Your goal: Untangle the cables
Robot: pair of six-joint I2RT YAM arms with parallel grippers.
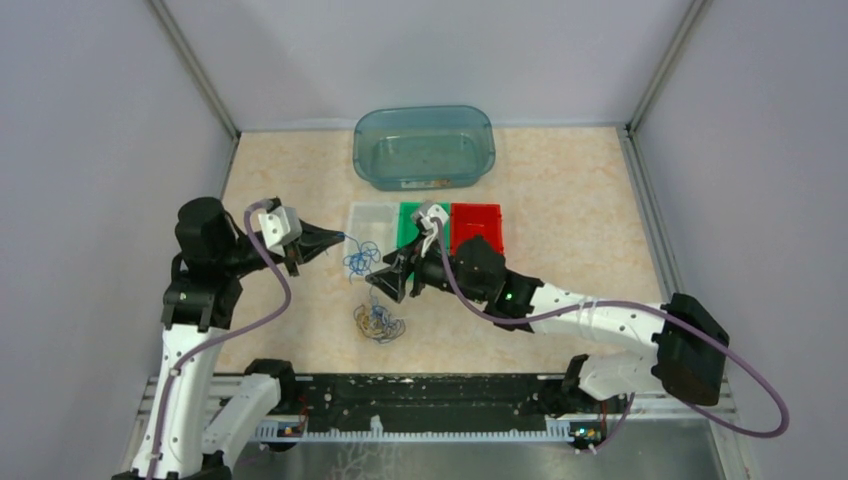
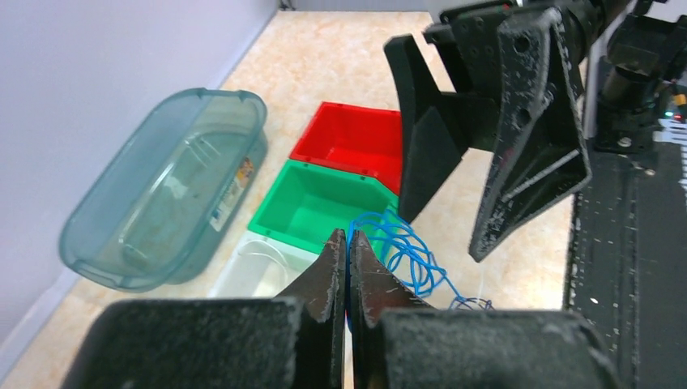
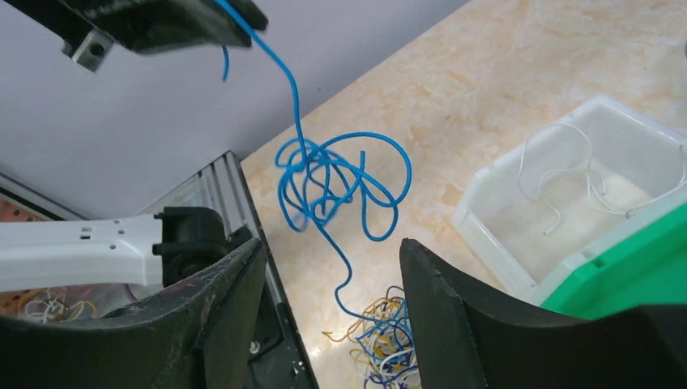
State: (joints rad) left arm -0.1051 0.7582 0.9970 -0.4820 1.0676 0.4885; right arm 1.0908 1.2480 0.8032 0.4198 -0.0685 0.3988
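- Top view: blue cable is being dangled from the left pincer, which is clamped on it; right pincer, jaws apart, is being held just beside it.
- Left wrist: loops are being hung toward the right pincer.
- Right wrist: cable's being framed dead ahead, running vertically.

White-shell left arm & rt arm, black joint housings. Purple sheathed cable looped along each. Tiny green LED on rt forearm. Matte-black wedge fingers, scuffed w/ pale specks.
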